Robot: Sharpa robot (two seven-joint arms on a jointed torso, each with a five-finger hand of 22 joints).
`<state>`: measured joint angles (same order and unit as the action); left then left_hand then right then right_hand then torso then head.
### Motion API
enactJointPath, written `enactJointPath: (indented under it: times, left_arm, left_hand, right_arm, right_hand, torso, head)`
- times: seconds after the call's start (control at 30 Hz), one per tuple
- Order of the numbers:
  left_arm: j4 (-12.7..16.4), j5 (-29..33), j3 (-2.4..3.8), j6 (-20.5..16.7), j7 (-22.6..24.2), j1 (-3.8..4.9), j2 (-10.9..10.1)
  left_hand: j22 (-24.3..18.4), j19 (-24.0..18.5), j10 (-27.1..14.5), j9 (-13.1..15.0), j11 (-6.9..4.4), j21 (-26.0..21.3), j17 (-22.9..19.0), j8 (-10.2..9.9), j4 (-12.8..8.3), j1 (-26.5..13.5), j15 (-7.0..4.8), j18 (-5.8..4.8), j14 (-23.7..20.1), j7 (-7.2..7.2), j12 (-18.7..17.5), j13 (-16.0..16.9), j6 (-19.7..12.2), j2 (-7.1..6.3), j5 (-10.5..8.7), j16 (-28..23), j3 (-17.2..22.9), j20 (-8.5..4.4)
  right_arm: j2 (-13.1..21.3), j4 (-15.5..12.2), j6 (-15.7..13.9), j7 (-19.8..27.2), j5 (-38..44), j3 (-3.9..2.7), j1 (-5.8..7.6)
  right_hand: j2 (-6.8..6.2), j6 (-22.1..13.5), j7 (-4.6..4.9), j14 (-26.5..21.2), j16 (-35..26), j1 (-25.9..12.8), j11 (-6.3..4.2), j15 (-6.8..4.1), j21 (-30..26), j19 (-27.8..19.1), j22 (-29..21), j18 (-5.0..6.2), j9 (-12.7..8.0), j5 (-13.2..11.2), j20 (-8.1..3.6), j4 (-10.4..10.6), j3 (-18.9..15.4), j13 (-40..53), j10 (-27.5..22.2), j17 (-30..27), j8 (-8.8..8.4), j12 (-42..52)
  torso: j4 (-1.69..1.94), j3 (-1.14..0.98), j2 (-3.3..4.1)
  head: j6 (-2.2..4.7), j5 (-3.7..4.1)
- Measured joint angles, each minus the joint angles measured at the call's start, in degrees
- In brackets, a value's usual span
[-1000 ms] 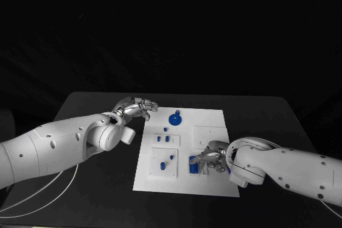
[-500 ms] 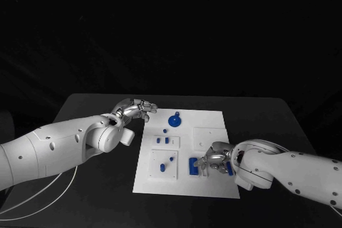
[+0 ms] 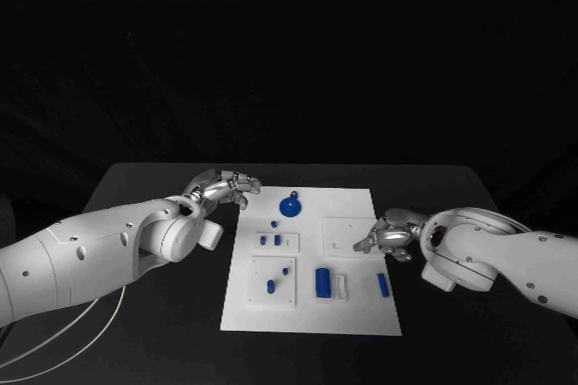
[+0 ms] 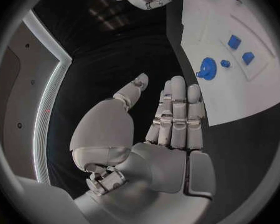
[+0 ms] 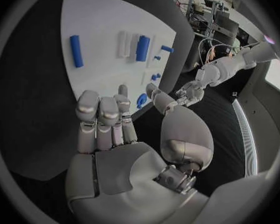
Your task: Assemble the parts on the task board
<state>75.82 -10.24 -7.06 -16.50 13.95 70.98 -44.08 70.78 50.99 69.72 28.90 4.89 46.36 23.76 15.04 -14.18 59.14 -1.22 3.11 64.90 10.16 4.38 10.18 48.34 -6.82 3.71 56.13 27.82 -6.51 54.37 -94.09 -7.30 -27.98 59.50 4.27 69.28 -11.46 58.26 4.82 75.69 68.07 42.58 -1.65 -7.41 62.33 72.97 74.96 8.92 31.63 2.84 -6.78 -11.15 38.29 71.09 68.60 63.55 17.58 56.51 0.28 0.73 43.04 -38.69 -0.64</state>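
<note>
The white task board [image 3: 308, 315] lies in the middle of the table. Its far end carries a round blue part [image 3: 291, 206] with small blue pieces [image 3: 275, 240] just nearer. A thick blue cylinder [image 3: 323, 282] and a thin blue rod [image 3: 383, 285] lie toward the near end, apart from each other. My right hand [image 3: 386, 236] hovers over the board's right edge, beyond the rod, fingers partly curled and holding nothing [image 5: 109, 124]. My left hand [image 3: 226, 184] hangs off the board's far left corner, empty, thumb apart from the fingers [image 4: 171, 119].
A white bar [image 3: 343, 288] lies between the cylinder and the rod. Two more small blue pieces [image 3: 277, 278] sit in a raised white square on the board's left side. Black table [image 3: 144, 176] surrounds the board on all sides.
My right hand has risen from beside the blue cylinder and pulled back to the board's right edge, leaving the thin blue rod uncovered. The left hand has barely moved.
</note>
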Motion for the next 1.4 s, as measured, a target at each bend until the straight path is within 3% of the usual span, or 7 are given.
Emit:
enactJointPath:
  times: [0.27,0.53,0.6,0.9,1.1,1.23,1.4]
  left_arm:
    - [0.0,0.0,-0.01,0.0,0.0,0.0,0.1]
    - [-0.1,0.0,-0.17,0.1,0.0,-0.01,0.3]
    - [-0.1,0.0,-0.21,0.1,0.0,-0.01,0.3]
    - [0.0,0.1,-0.41,0.2,0.0,-0.01,0.2]
    - [0.0,0.2,-0.47,0.3,0.0,-0.01,0.2]
    - [0.0,0.2,-0.52,0.3,0.0,-0.02,0.1]
    - [0.0,0.3,-0.55,0.3,0.0,-0.02,0.1]
  left_hand:
    - [0.0,-0.1,0.0,0.0,-0.01,0.0,0.0,0.0,0.0,0.0,0.0,0.0,0.0,0.0,0.0,0.0,0.0,0.0,0.0,0.0,0.0,0.08]
    - [0.0,-0.1,0.2,0.0,0.15,0.0,0.0,0.0,0.2,0.0,0.0,0.0,0.0,0.0,0.0,0.0,0.0,0.0,0.0,0.0,0.2,0.09]
    - [0.0,-0.1,0.3,0.0,0.09,0.0,0.0,0.0,0.2,0.0,0.0,0.0,0.0,0.0,0.0,0.0,0.0,0.0,0.0,0.0,0.2,0.09]
    - [0.0,-0.1,0.3,0.0,0.09,0.0,0.1,0.0,0.2,0.0,0.0,0.0,0.0,0.0,0.0,0.0,0.0,0.0,0.0,0.0,0.2,0.1]
    - [0.1,-0.1,0.3,0.0,0.08,0.0,0.1,0.0,0.2,-0.2,0.0,0.0,0.0,0.0,0.0,0.0,0.0,0.2,0.0,0.0,0.2,0.1]
    - [0.1,-0.2,0.3,0.0,0.07,0.0,0.1,0.0,0.2,-0.2,0.0,0.0,0.0,0.0,0.0,0.0,0.0,0.2,0.0,0.0,0.2,0.17]
    - [0.1,0.1,0.4,-0.1,-0.01,0.0,0.1,0.0,0.2,-0.2,0.0,0.0,0.0,0.0,0.0,0.0,0.0,0.2,0.0,0.0,0.2,0.0]
  right_arm:
    - [2.8,0.6,5.4,-1.8,5.9,0.48,0.01]
    - [4.0,0.3,9.9,-3.9,9.5,3.06,-0.23]
    - [3.9,0.3,10.3,-4.2,9.8,3.29,-0.69]
    - [2.2,1.2,10.6,-5.0,11.1,3.44,-2.86]
    - [1.4,2.0,10.2,-5.3,11.7,3.45,-3.7]
    - [0.9,2.4,9.8,-5.5,12.3,3.45,-4.01]
    - [0.3,3.1,9.3,-5.7,13.4,3.43,-4.39]
  right_hand:
    - [-0.07,0.0,-0.04,0.0,0.0,1.3,0.0,0.0,0.0,0.0,0.0,-0.02,0.1,0.0,0.0,-0.6,0.0,0.1,0.0,0.0,0.0,0.0]
    - [0.11,0.1,-0.06,0.0,0.0,1.1,0.0,0.0,0.0,-0.4,0.0,-0.04,0.1,0.0,0.44,0.0,-0.7,0.1,0.0,-0.2,0.0,-0.4]
    - [0.17,0.1,-0.06,0.0,0.0,0.7,0.0,0.0,0.0,-0.3,0.0,-0.03,0.1,0.0,0.55,0.3,-1.0,0.1,0.0,-0.2,0.0,-0.4]
    - [-0.22,0.1,-0.09,0.0,-0.2,-1.3,0.01,0.01,0.0,-0.4,0.0,0.0,0.2,0.0,0.85,2.0,-1.7,0.1,0.0,-0.3,0.0,-0.6]
    - [1.41,0.1,-0.14,0.0,-0.2,-4.6,0.01,0.05,0.0,-0.7,0.0,0.08,0.3,0.0,1.15,3.1,-4.3,0.2,0.0,-0.3,0.0,-0.7]
    - [3.09,0.1,-0.15,-0.1,-0.2,-6.3,0.01,0.04,0.0,-1.0,0.0,0.17,0.4,0.0,0.94,0.5,-7.5,0.3,0.0,-0.3,0.02,-0.9]
    - [4.56,0.2,-0.21,-0.3,-0.2,-6.0,0.01,-0.14,0.0,-1.1,0.0,0.25,0.7,0.0,0.92,-0.3,-7.9,0.3,0.0,-0.3,0.09,-1.0]
  torso:
    - [-0.01,0.06,-0.01]
    - [0.02,0.13,-0.07]
    - [0.02,0.14,-0.07]
    - [0.15,0.16,0.01]
    - [0.21,0.16,0.05]
    - [0.21,0.18,0.06]
    - [0.25,0.21,0.06]
  head:
    - [0.11,0.64]
    - [0.1,1.17]
    - [0.13,1.33]
    - [0.05,1.75]
    - [-0.01,1.87]
    - [-0.02,1.88]
    - [-0.02,1.88]
